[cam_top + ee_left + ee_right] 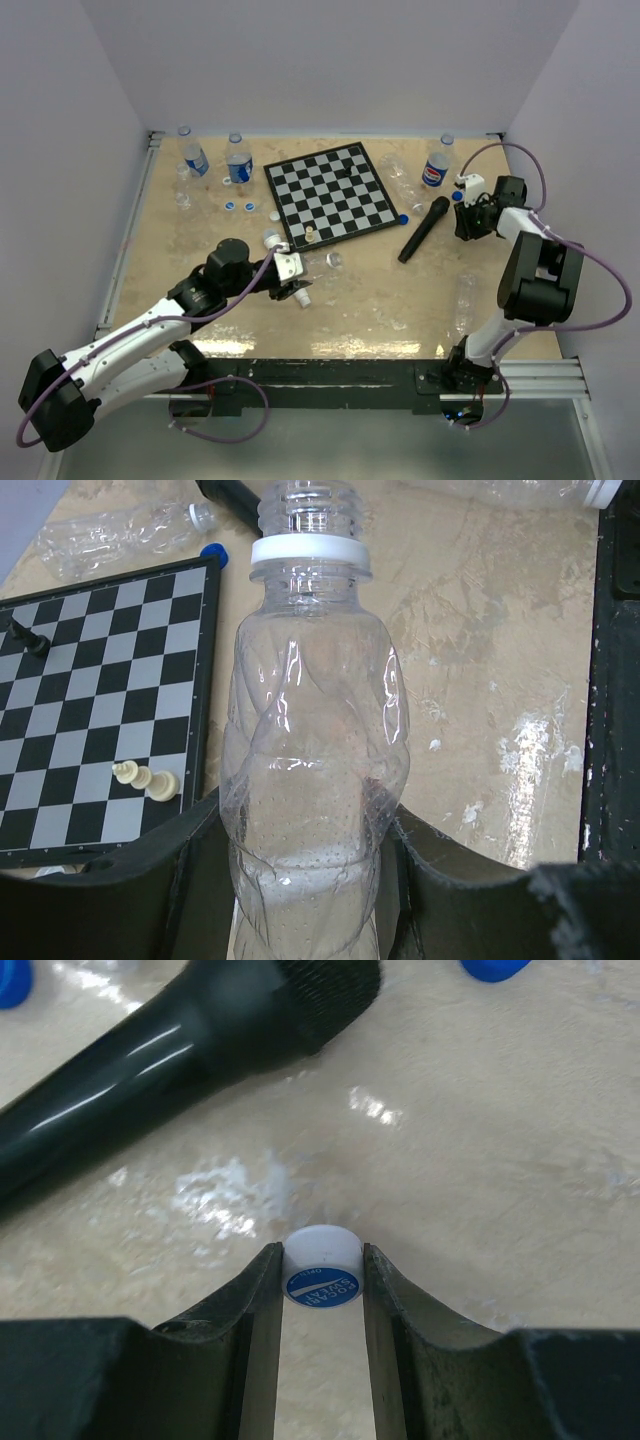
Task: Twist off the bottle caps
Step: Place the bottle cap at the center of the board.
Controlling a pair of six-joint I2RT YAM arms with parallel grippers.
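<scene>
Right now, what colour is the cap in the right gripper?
White cap, blue printed face; right wrist view.

Left arm stretched low, forward-right; left claw [308, 825] clamped on bottle [315, 710]. Right arm extended, wrist turned leftward; right claw [320, 1253] pinching white cap [322, 1280].

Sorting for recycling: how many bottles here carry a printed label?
3. One blue-labelled bottle stands at the back left, a second blue-labelled bottle just right of it, the round-logo bottle at the back right. Labels facing away could be missed.
</scene>
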